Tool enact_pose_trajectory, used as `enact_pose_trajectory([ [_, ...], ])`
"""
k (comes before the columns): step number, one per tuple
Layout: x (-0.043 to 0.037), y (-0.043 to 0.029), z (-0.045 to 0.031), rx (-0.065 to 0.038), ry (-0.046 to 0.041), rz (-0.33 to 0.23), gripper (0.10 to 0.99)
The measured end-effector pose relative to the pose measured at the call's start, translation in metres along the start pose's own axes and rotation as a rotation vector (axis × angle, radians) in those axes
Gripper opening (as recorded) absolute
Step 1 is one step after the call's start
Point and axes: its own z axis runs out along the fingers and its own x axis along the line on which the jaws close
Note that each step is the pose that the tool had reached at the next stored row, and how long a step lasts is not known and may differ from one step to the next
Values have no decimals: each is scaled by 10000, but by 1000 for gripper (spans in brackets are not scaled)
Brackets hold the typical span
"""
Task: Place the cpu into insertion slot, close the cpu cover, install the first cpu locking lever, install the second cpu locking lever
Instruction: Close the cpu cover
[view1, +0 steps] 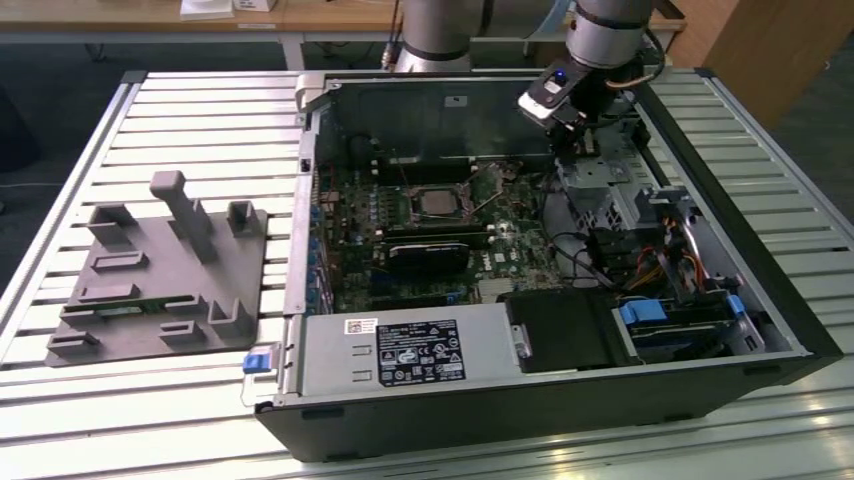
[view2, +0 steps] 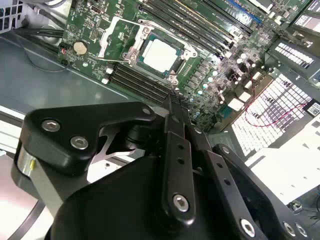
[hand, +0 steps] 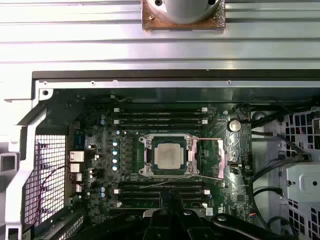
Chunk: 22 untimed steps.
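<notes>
The cpu (hand: 167, 156), a flat square with a pale matte metal top, lies seated in the insertion slot (hand: 148, 156), whose metal rim frames it on the green motherboard (hand: 100, 165). You see the cpu cover (view2: 130, 50), a thin silvery windowed plate, flipped open beside the slot. Your claw (view2: 172, 102) hangs over the open case with its black fingers together, empty, well apart from the chip. A black label (view1: 416, 352) with white print sits on the silver power supply (view1: 334, 350).

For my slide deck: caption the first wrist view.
The cpu sits in the insertion slot, cpu cover open, gripper shut nearby.
</notes>
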Motion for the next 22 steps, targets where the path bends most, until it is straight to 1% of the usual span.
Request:
enact_pose_trajectory([
  [1,50,-16,-38,-16,32,-469,106],
  [15,50,-16,-38,-15,32,-459,106],
  [17,50,-17,-32,-19,13,-238,106],
  [20,50,-17,-20,-32,-36,303,106],
  [22,49,-18,-9,-40,-77,771,106],
])
